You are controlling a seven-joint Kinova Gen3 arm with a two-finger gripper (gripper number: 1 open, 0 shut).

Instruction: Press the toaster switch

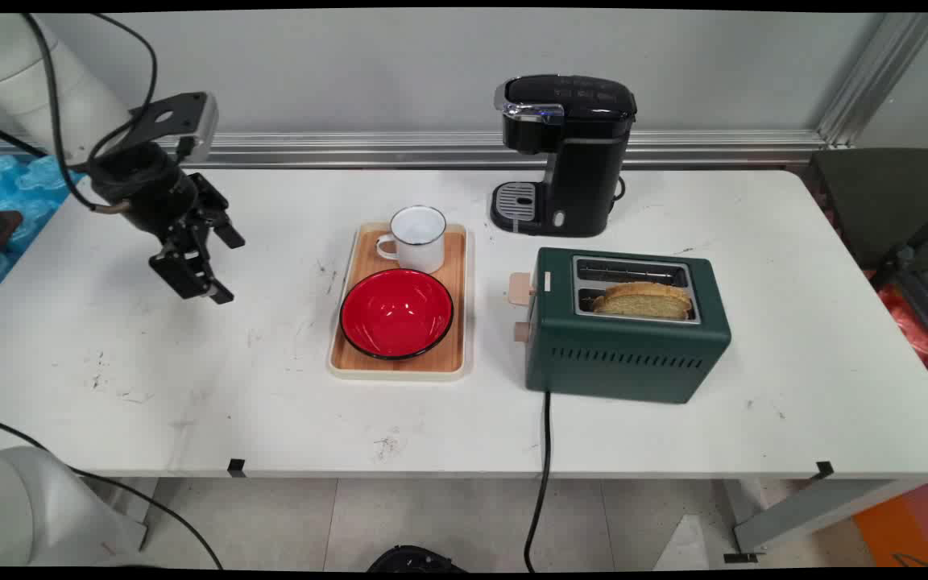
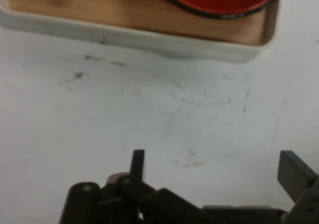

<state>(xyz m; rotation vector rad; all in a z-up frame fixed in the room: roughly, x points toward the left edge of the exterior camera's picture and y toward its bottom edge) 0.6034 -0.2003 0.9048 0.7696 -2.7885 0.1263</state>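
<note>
Hand [image 1: 218, 270] hangs released and empty above the bare left worktop [image 1: 150, 362], well apart from the tray [image 1: 399, 366] holding red bowl [image 1: 396, 312] and white mug [image 1: 418, 236]; toast [image 1: 643, 300] sits in the green toaster [image 1: 625, 354] at right.

There are no words, numbers or signs to read here. The black coffee machine [image 1: 565, 153] and the green toaster [image 1: 625, 338] show no name.

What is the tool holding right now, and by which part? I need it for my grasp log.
Nothing. The tool hangs open over bare table, left of the tray, with only table showing between its fingers.
</note>
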